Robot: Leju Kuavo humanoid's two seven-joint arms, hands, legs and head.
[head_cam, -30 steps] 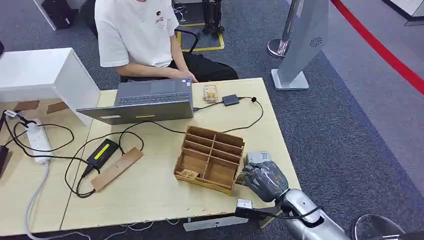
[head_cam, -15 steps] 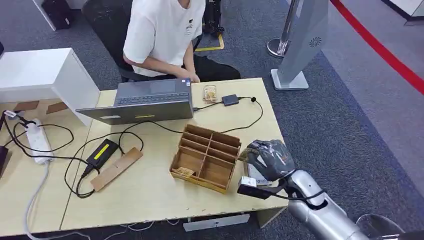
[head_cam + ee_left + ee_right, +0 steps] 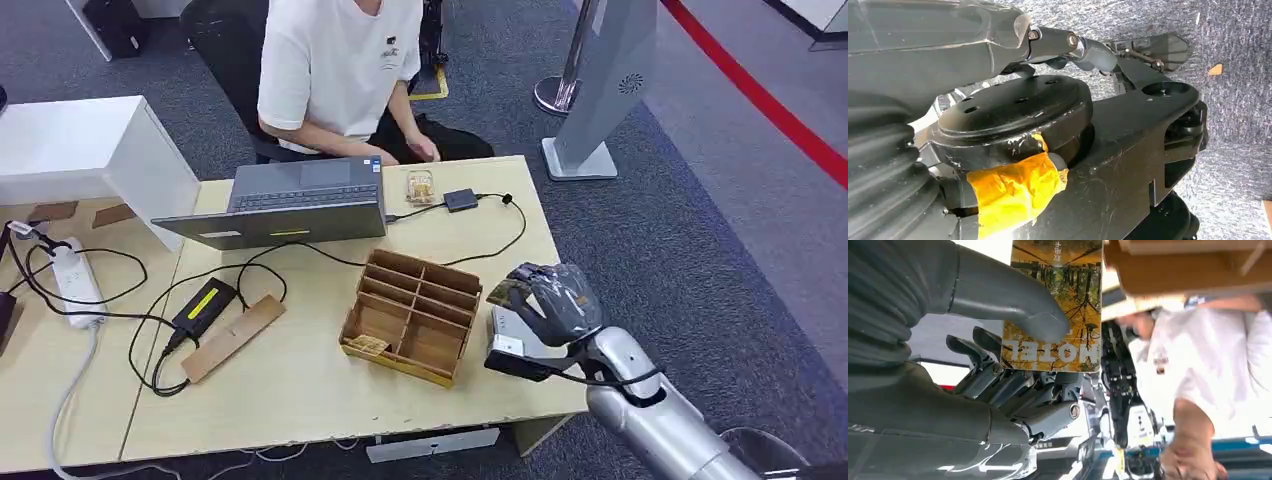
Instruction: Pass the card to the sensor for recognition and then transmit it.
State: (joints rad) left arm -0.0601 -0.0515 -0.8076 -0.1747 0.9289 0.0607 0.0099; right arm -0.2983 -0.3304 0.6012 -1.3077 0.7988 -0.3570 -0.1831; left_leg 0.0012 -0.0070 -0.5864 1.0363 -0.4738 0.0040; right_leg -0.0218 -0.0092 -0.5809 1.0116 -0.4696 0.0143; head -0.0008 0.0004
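Observation:
My right hand hovers over the table's right edge, just right of the wooden organizer. It pinches a yellow-and-brown card printed "HOTEL" between thumb and fingers; a sliver of the card shows in the head view. The white-grey sensor box lies on the table, under the hand. At my left wrist the grey ribbed cover hangs by my body, its fingers unclear.
A person in a white shirt sits behind the laptop. A small clear case lies beside the black box on the cable. Cables, a power brick, a wooden strip and the sensor box under my hand occupy the table.
My right hand has risen from the table's near right corner and moved farther along the organizer's right side, carrying the card. The person has shifted right.

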